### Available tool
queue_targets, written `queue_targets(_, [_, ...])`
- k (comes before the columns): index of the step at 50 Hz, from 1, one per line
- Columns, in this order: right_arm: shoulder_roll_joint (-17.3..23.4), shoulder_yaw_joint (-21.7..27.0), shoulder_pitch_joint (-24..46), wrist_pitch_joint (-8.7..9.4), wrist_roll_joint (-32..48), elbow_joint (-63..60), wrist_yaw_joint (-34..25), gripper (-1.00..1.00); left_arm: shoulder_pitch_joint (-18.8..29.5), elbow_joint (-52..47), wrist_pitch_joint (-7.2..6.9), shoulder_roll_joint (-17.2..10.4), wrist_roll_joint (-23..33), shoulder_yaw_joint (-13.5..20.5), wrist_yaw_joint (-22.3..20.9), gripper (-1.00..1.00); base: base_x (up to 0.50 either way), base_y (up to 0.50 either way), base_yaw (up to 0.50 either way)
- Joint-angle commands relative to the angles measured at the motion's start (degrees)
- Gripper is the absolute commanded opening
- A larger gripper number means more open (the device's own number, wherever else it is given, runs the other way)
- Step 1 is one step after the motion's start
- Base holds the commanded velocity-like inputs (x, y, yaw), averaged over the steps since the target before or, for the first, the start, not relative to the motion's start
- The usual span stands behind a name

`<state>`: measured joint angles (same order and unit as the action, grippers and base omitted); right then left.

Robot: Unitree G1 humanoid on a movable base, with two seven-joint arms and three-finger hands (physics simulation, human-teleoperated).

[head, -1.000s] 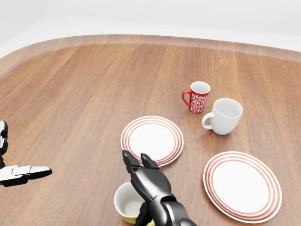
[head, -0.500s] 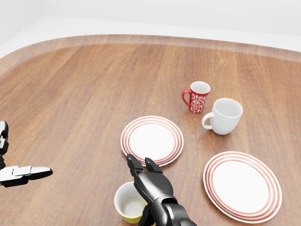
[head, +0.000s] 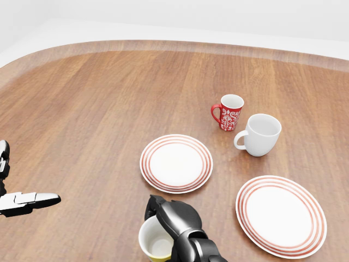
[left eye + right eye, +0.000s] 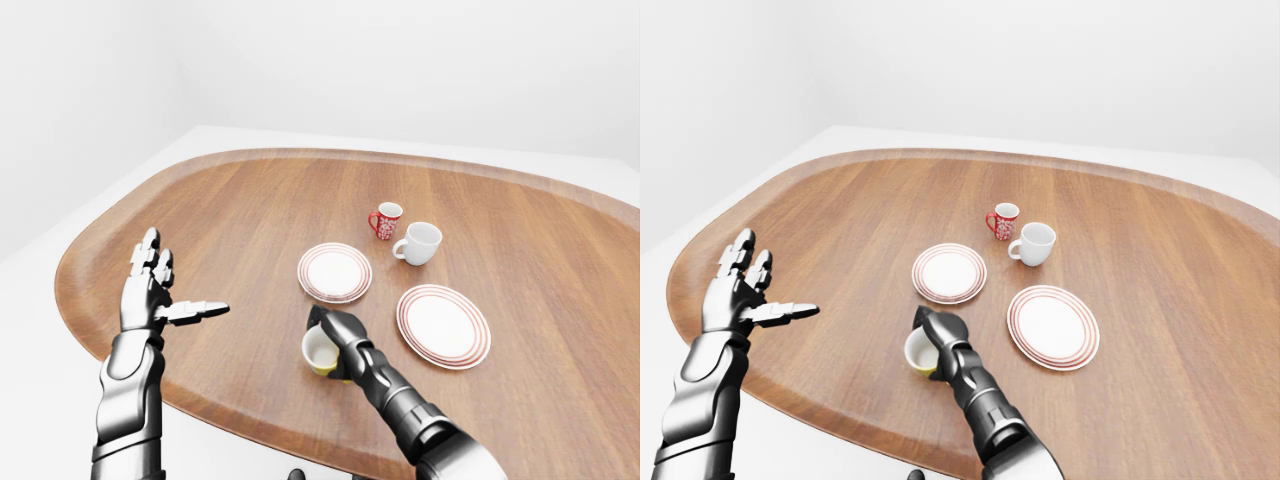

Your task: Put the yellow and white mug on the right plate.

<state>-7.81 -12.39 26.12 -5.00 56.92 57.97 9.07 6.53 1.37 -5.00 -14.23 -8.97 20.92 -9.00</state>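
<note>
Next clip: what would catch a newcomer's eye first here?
The black right hand, bottom centre of the head view, with fingers curled over the yellow and white mug. Up and right sit two red-ringed white plates, left plate and right plate, with a red patterned mug and a plain white mug beyond.

The right side of the yellow and white ceramic mug (image 3: pixel 154 243) is covered by the dark three-finger right hand (image 3: pixel 173 218) in the head view, and its base is cut off by that view's bottom edge. The handle cannot be seen beneath the fingers (image 4: pixel 322 320), so whether the fingers are wrapped round it cannot be told. Only the thumb and a sliver of the silver three-finger left hand (image 3: pixel 22 200) are shown at the head view's left edge. The pattern on the small red and white patterned mug (image 4: pixel 385 220) is white and floral.
</note>
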Motion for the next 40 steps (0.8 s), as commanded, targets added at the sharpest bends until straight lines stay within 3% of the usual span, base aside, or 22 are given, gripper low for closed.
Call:
queue_targets(1, [0.38, 0.26, -0.06, 0.00, -0.15, -0.54, 0.62, -1.00, 0.13, 0.09, 0.00, -0.10, -0.06, 0.02, 0.04, 1.00, 0.00, 0.00, 0.00])
queue_targets(19, [3.79, 2.95, -1.57, 0.07, -5.72, -16.18, -9.06, -1.00, 0.08, 0.55, 0.00, 0.02, 0.18, -0.20, 0.13, 1.00, 0.00, 0.00, 0.00])
queue_targets(29, [5.41, 4.08, -0.07, 0.87, -7.32, -16.29, -9.84, -1.00, 0.06, 0.19, 0.00, 0.02, 0.18, -0.19, 0.08, 1.00, 0.00, 0.00, 0.00])
queue_targets(40, [8.80, 6.86, 4.98, 0.00, -10.71, -9.25, -7.93, -1.00, 0.06, 0.33, 0.00, 0.05, 0.25, -0.19, -0.01, 1.00, 0.00, 0.00, 0.00])
